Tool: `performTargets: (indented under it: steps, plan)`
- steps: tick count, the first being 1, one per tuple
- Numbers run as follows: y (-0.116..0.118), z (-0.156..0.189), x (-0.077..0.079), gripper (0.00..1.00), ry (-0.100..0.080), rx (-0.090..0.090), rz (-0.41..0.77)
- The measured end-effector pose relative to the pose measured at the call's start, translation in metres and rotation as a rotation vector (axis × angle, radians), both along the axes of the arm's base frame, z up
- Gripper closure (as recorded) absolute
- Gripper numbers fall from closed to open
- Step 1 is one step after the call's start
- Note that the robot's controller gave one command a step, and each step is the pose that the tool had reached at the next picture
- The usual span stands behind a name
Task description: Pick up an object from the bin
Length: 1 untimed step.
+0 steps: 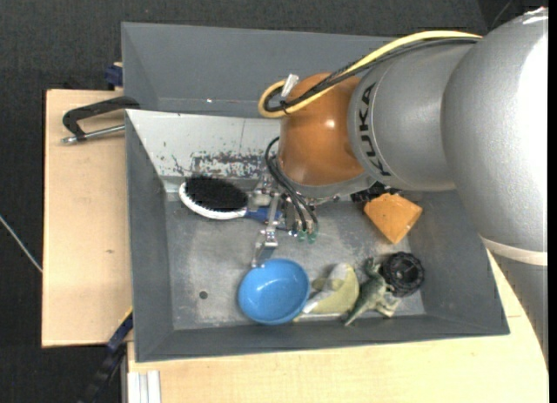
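My gripper (285,217) hangs under the arm's wrist over the middle of the bin floor. Just to its left lies a hairbrush (211,196) with black bristles, a white rim and a blue handle that runs under the gripper. Directly below the gripper, near the front wall, a round blue bowl (273,292) sits open side up. Whether the gripper touches the brush handle is hidden by its own body.
Right of the bowl lies a pale yellow-green soft piece (336,292), then a green toy figure (369,297) with a black round knob (403,272). An orange wedge (392,214) lies at the right. The arm covers the bin's back right.
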State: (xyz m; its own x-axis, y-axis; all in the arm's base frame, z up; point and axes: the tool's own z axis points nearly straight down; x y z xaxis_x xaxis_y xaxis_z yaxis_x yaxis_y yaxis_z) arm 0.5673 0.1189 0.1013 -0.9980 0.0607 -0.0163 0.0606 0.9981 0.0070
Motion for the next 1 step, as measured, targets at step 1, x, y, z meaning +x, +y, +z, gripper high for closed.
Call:
performTargets:
  steps: [1]
  plan:
    - [0.0054,0.0147,-0.0153,0.0,0.012,-0.002,-0.109]
